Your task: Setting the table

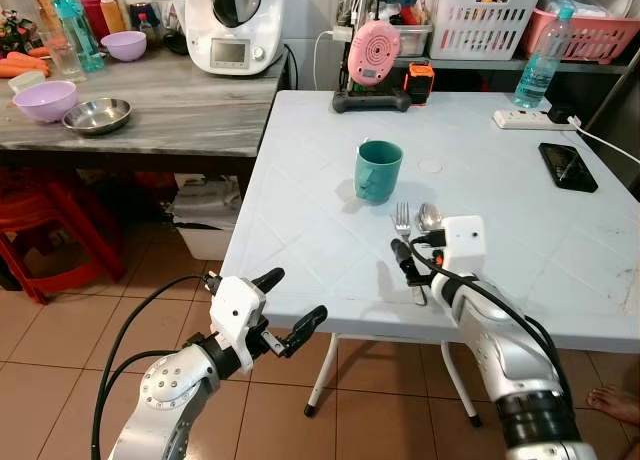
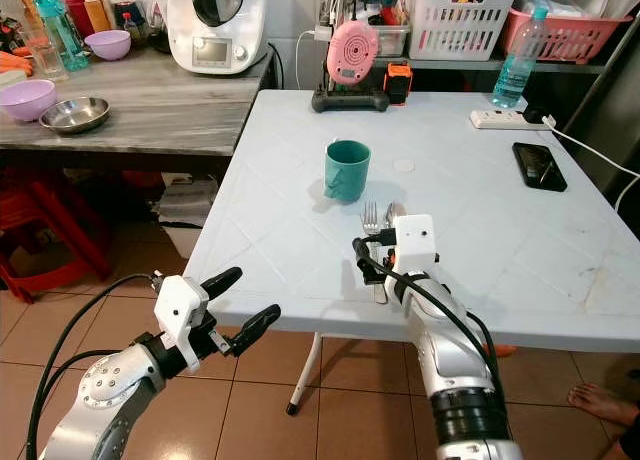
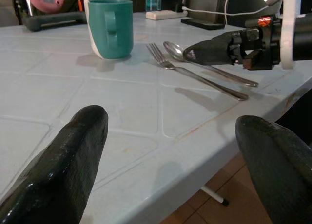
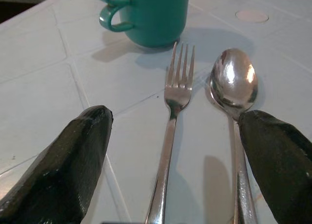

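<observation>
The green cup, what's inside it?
Can't tell. The cup stands upright on the table, and the head views catch just its dark rim and a bit of inner wall. Its bottom is hidden, so anything in there is hidden too.

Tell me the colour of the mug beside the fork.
Teal green; the mug shows best in the left eye view.

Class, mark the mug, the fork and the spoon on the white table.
mug (image 1: 378, 170), left eye view, on its teal side wall.
fork (image 4: 178, 90), right wrist view, just below its prongs.
spoon (image 4: 233, 82), right wrist view, on its bowl.
</observation>
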`<state>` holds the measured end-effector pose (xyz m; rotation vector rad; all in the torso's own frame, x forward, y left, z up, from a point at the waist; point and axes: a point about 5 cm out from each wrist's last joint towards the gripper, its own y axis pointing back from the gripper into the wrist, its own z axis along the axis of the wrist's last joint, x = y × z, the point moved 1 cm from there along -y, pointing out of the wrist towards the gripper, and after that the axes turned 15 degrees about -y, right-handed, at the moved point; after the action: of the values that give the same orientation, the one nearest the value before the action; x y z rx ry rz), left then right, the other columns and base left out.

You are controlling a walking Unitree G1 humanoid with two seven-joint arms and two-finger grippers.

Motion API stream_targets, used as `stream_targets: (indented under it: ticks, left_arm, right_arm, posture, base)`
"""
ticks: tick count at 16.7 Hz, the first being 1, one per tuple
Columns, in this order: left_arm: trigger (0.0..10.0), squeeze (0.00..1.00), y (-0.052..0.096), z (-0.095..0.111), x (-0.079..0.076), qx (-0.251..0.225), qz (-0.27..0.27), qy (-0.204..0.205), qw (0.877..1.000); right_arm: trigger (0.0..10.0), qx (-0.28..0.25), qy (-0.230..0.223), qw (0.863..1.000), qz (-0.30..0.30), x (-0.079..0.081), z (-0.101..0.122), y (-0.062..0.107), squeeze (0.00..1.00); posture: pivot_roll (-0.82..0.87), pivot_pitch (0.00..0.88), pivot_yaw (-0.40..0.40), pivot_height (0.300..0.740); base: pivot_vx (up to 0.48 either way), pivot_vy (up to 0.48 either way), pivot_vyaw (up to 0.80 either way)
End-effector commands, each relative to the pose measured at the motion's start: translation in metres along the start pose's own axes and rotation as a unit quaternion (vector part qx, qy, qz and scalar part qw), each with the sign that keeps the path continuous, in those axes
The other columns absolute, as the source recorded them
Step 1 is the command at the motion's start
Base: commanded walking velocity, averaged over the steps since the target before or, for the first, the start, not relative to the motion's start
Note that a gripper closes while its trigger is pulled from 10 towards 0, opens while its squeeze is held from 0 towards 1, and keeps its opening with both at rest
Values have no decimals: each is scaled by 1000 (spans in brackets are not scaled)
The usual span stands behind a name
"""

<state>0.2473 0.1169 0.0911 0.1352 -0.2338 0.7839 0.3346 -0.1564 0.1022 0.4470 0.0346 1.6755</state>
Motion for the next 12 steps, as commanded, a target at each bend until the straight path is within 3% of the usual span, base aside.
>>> stream_targets:
  ticks: [1,11,12]
  left_arm:
    - [10000,0,2,3,-1,0,-10,-8,1000]
    - [10000,0,10,4,-7,11,-23,-8,1000]
    - [10000,0,11,4,-8,13,-24,-7,1000]
  right_arm:
    - [10000,8,0,1000,-1,0,1,-3,0]
    - [10000,47,13,999,16,-3,-2,-23,0]
    - [7451,51,18,998,20,-2,-3,-25,0]
  posture:
    - [34,16,1,740]
    - [49,68,10,740]
    - [52,70,6,740]
  base:
    - [0,0,0]
    - [0,0,0]
    - [0,0,0]
